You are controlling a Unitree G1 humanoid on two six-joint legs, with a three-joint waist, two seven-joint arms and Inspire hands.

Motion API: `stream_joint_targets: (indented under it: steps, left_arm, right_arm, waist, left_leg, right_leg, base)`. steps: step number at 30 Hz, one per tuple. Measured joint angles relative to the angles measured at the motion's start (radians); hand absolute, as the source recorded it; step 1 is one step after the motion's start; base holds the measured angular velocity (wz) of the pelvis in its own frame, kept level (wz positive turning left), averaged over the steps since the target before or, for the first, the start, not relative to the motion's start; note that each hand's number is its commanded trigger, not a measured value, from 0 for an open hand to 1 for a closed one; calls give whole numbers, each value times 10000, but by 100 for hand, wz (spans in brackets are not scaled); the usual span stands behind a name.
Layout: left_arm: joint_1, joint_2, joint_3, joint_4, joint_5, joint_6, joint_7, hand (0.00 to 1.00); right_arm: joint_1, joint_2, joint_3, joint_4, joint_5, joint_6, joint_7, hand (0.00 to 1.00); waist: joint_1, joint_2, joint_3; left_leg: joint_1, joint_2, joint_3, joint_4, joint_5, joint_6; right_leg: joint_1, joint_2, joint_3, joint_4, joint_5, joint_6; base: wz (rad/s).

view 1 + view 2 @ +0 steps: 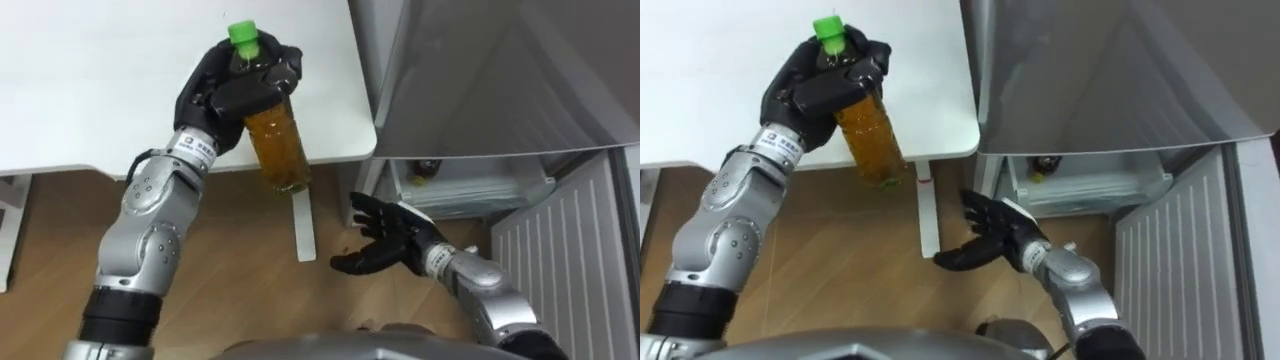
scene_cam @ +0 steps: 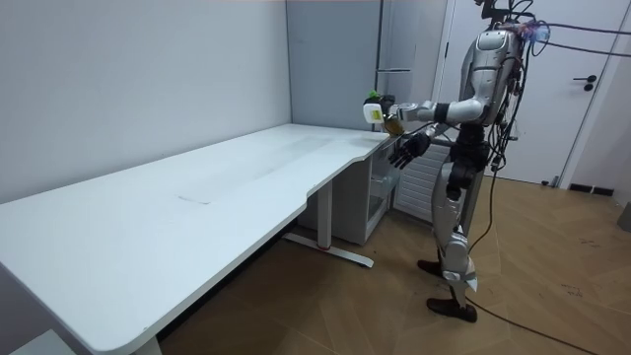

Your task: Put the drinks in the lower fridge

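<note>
While the left hand curls its fingers round the neck of the bottle, the amber body juts toward five o'clock, the right hand spread wide beyond.

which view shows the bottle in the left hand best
The left eye view: the bottle is close, visible from green cap to amber base, with the left hand curled round its upper part. The right eye view shows nearly the same. The room view has it small and far off.

Drink bottle: clear, amber liquid, green cap (near upright), gripped in left hand above table edge; lower fridge open.
</note>
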Motion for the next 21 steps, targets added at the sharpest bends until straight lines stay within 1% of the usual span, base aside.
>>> stream_joint_targets:
  steps: [2,4,5,8,11,12,13,14,16,17,18,20,21]
  left_arm:
    - [155,50,-114,-2,0,-105,-60,100]
    - [218,147,-267,-2,0,-109,-87,100]
    - [253,184,-371,-2,0,-112,-87,100]
    - [277,243,-693,-2,0,-160,-242,100]
    - [379,292,-1085,-2,1,-178,-518,100]
    - [427,293,-1112,-1,8,-178,-584,100]
    - [485,315,-1173,0,7,-179,-699,100]
    - [503,391,-1229,0,7,-179,-776,100]
    - [569,406,-1275,0,-2,-182,-857,100]
    - [579,412,-1348,3,-2,-182,-858,100]
    - [580,412,-1382,3,-2,-182,-864,100]
    - [586,447,-1459,3,-10,-196,-900,100]
    - [589,459,-1464,5,-12,-196,-914,100]
  right_arm:
    - [33,-44,106,-444,167,5,521,0]
    - [67,-162,233,-806,207,9,886,0]
    - [69,-266,324,-1031,210,55,1106,0]
    - [74,-394,417,-1574,246,178,1739,0]
    - [75,-450,578,-2052,256,190,2348,0]
    - [84,-451,589,-2103,255,224,2432,0]
    - [83,-451,591,-2126,272,348,2547,0]
    - [81,-464,640,-2135,406,396,2674,0]
    - [73,-583,701,-2135,618,476,2812,0]
    - [52,-653,742,-2134,746,576,2851,0]
    - [52,-668,742,-2134,822,609,2867,0]
    - [59,-680,746,-2134,931,633,2894,0]
    - [59,-678,751,-2134,947,649,2905,0]
  waist:
    - [-25,-24,16]
    - [-18,-63,39]
    - [22,-70,44]
    - [169,-110,68]
    - [208,-161,61]
    - [219,-161,61]
    - [234,-180,55]
    - [230,-205,59]
    - [268,-242,64]
    - [291,-270,71]
    - [299,-290,81]
    - [309,-403,116]
    - [311,-434,119]
  left_leg:
    - [-8,-13,-183,13,0,0]
    - [-53,-13,-249,31,0,0]
    - [-74,-18,-254,59,-1,1]
    - [-223,-29,-307,141,-1,2]
    - [-400,-79,-481,224,-1,2]
    - [-411,-80,-484,236,-1,2]
    - [-461,-87,-525,289,-1,2]
    - [-488,-99,-600,301,0,3]
    - [-497,-113,-607,306,0,3]
    - [-487,-129,-605,306,0,4]
    - [-480,-142,-605,310,1,4]
    - [-492,-165,-602,339,0,6]
    - [-502,-166,-602,339,0,6]
  right_leg:
    - [17,-37,-135,0,-5,7]
    - [47,-52,-199,-1,-9,10]
    - [47,-65,-203,-1,-13,14]
    - [-44,-161,-296,33,-30,16]
    - [-130,-174,-448,39,-34,14]
    - [-128,-177,-450,45,-36,13]
    - [-127,-193,-465,60,-52,17]
    - [-128,-207,-463,75,-66,24]
    - [-134,-234,-468,113,-83,32]
    - [-135,-266,-472,153,-103,46]
    - [-139,-269,-474,192,-125,50]
    - [-150,-290,-472,227,-140,58]
    - [-159,-291,-472,227,-140,58]
  base:
    - [15]
    - [13]
    - [5]
    - [5]
    - [17]
    - [10]
    - [13]
    - [14]
    - [7]
    - [0]
    - [4]
    - [0]
    - [0]
